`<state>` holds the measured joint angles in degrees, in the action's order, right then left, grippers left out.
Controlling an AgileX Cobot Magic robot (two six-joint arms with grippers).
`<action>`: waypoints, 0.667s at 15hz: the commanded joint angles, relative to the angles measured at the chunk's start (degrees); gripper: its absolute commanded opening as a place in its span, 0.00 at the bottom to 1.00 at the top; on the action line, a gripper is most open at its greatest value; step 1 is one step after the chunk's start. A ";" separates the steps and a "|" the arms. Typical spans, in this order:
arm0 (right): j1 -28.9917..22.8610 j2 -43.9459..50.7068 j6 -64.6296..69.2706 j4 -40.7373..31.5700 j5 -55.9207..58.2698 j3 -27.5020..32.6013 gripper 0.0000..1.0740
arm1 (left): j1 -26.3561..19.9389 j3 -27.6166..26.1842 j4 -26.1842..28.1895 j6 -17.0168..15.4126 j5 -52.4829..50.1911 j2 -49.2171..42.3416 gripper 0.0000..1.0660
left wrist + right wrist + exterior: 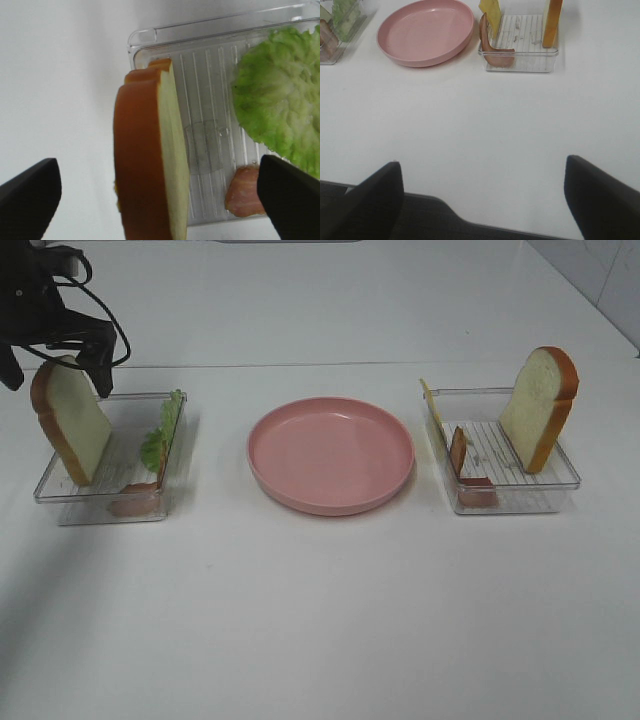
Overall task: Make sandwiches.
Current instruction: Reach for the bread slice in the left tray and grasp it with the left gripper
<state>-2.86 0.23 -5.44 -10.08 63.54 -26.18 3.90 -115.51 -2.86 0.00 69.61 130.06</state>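
A white surface (320, 630) carries three things in a row: a clear tray, a pink plate, a second clear tray.

The left jaws hang above the left tray (48, 495) (150, 37), spread wide. Between them stands the left bread slice (75, 420) (150, 160), upright on its edge with its orange-brown crust towards one jaw and its white face towards the other. Neither jaw touches it; a gap shows on both sides. Past the jaw on the white-face side, a green lettuce leaf (160, 440) (280, 105) leans against the far wall of the same tray. The left bacon strip (135, 502) (242, 192) lies just beside that jaw's tip, at the tray's front corner.

The pink plate (330, 455) (425, 32) sits in the middle, well apart from both sets of jaws.

The right tray (520, 495) (520, 45) holds a yellow cheese square (430, 405) (490, 12) propped at the wall nearer the plate. The right bacon strip (460, 455) (492, 47) curls beside it, and the right bread slice (540, 410) (552, 22) stands upright at the other end.

The right jaws show only in the right wrist view. They are spread wide with nothing between them, and the right tray is well ahead of them across bare surface.
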 commanded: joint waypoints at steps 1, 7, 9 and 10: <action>0.17 1.66 -0.34 -0.34 -0.52 0.23 0.79 | 0.00 -0.23 0.29 -0.57 5.56 1.60 0.96; 0.17 1.66 -0.34 -0.34 -0.52 0.23 0.79 | 0.00 -0.23 2.86 -0.63 5.61 2.69 0.79; 0.17 1.66 -0.34 -0.34 -0.52 0.23 0.79 | 0.00 -0.23 2.86 -0.69 5.61 2.69 0.41; 0.17 1.66 -0.34 -0.34 -0.52 0.23 0.79 | 0.00 -0.23 2.86 -0.46 5.61 2.69 0.27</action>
<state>-2.86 0.23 -5.44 -10.08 63.54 -26.18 3.90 -115.74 -0.52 0.00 69.73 132.64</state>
